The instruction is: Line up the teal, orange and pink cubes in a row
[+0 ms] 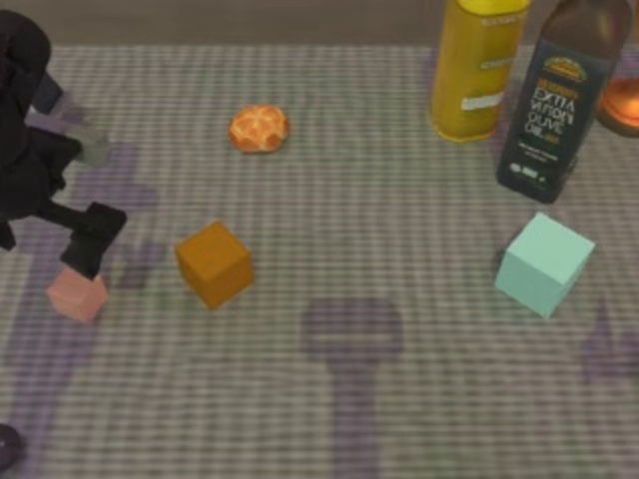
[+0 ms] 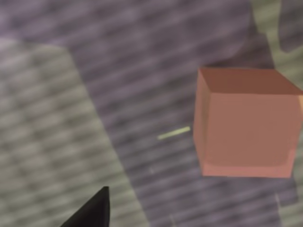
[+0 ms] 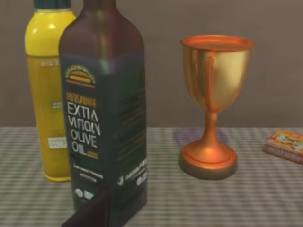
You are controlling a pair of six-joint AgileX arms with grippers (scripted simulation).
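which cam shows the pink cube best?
Left wrist view: the pink cube fills much of the picture, top and two sides plain. The top view shows it small beside the left gripper. The right wrist view misses it.

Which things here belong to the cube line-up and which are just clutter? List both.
Belong to the job:
- teal cube, right side
- orange cube, left of centre
- pink cube, far left, under the left gripper

Just lying about:
- bun
- yellow bottle
- olive oil bottle
- copper goblet
- small flat box
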